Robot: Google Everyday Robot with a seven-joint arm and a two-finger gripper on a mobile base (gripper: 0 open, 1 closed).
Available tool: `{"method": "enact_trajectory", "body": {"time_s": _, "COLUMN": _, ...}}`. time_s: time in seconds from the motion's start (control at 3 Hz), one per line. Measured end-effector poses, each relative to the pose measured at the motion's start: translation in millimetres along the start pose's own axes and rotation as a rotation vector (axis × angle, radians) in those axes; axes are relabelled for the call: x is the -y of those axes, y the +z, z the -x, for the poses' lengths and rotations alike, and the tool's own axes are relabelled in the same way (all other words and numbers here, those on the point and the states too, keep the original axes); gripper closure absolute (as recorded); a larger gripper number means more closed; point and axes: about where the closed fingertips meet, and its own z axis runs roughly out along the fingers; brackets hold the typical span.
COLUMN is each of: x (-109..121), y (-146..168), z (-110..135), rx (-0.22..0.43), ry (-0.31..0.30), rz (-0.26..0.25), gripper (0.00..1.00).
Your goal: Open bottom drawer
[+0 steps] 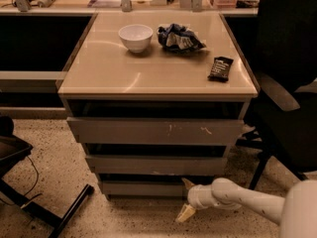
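The bottom drawer is the lowest and narrowest of three plain grey fronts in the cabinet, with a dark gap above it. My gripper is low at the drawer's right end, on a white arm that comes in from the lower right. Its fingers are spread apart. The upper fingertip is at the top edge of the drawer front and the lower fingertip is near the floor. It holds nothing.
The cabinet top carries a white bowl, a crumpled bag and a dark bar. A black office chair stands close on the right. A chair base is on the speckled floor at the left.
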Motion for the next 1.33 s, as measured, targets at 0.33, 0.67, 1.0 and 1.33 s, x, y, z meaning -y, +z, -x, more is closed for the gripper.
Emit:
{"method": "enact_trajectory", "body": {"time_s": 0.33, "x": 4.1, "y": 39.8, "z": -8.1, "rx": -0.135, "ry": -0.03, "rz": -0.011, "gripper": 0.0}}
{"method": "enact_trajectory", "body": {"time_s": 0.67, "x": 19.8, "y": 62.4, "z": 5.6, "rx": -0.157, "ry": -0.066, "rz": -0.043, "gripper": 0.0}}
{"method": "enact_trajectory", "body": {"time_s": 1.0, "x": 19.5, "y": 63.1, "z": 6.8, "rx": -0.154, "ry": -0.067, "rz": -0.042, "gripper": 0.0}}
{"method": "enact_trajectory", "body": {"time_s": 1.33, "x": 35.9, "y": 59.6, "z": 1.1, "rx": -0.106, "ry": -0.04, "rz": -0.053, "gripper": 0.0}}
